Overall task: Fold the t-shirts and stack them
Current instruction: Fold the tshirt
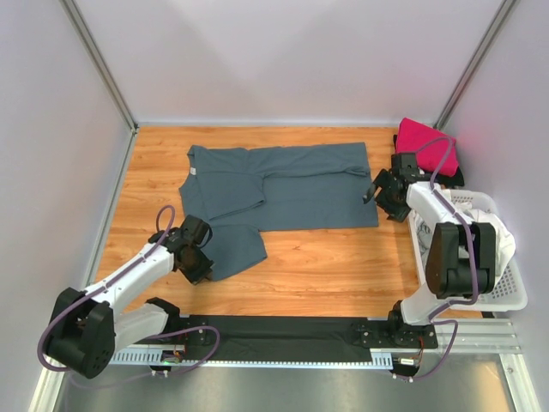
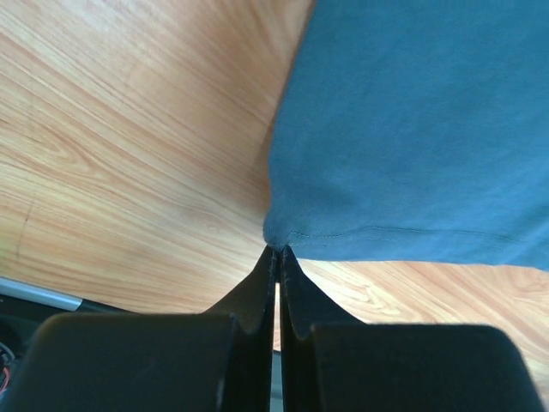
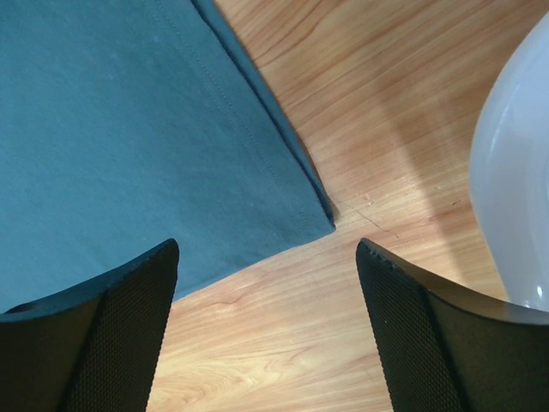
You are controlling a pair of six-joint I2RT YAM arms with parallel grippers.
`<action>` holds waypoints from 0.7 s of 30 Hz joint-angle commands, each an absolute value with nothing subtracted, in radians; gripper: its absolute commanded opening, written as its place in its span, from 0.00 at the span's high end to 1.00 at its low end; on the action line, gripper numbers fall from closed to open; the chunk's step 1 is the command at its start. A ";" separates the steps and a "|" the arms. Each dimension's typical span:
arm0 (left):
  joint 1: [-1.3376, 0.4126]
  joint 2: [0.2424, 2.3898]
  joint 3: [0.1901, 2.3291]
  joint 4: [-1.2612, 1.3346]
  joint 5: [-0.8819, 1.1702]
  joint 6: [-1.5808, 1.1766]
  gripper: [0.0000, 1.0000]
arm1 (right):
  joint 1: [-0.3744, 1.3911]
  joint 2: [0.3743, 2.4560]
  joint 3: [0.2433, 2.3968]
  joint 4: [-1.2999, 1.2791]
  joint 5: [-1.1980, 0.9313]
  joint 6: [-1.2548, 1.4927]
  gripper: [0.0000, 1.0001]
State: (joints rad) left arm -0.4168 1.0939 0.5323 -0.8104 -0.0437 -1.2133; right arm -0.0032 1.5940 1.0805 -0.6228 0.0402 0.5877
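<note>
Blue-grey shirt (image 1: 283, 193) lies spread flat on the worktop (image 1: 326, 266), with one side panel folded down toward the near edge. The left claw (image 1: 203, 270) sits at the near corner of that folded panel. In the left wrist view the claw (image 2: 276, 257) is clenched, with only a thin slit between its fingers (image 2: 257, 292). The hemmed corner of the shirt (image 2: 412, 129) meets the very tips, pinched there. How much cloth lies inside the grip is hidden.

The right claw (image 1: 376, 193) is at the shirt's opposite end, released, with its fingers spread wide. In the right wrist view the shirt's corner (image 3: 129, 129) lies just ahead of the gap between the two pads (image 3: 111, 335), pointing into it, and no cloth is between them. A smooth white shape (image 3: 515, 172) is cut off at the frame's edge beside the claw. What it is cannot be told.

Beyond the right claw a folded pink shirt (image 1: 425, 142) rests on something dark, mostly covered. Behind the claw a white basket (image 1: 506, 296) holds pale cloth, largely blocked by the right arm (image 1: 455, 253).
</note>
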 commanded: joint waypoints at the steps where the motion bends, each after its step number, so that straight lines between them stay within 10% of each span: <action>1: -0.419 1.069 0.598 -0.856 -0.086 -1.195 1.00 | -0.021 1.631 1.057 -0.620 0.086 0.606 0.15; 21: -0.419 1.083 0.710 -0.934 -0.160 -1.157 1.00 | -0.008 1.718 1.012 -0.655 0.173 0.615 0.38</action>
State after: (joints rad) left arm -0.4168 1.0885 0.6643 -0.9047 -0.1272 -1.1717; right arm 0.0235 1.6558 1.0534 -0.6212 0.0952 0.5934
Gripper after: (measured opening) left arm 0.007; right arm 0.626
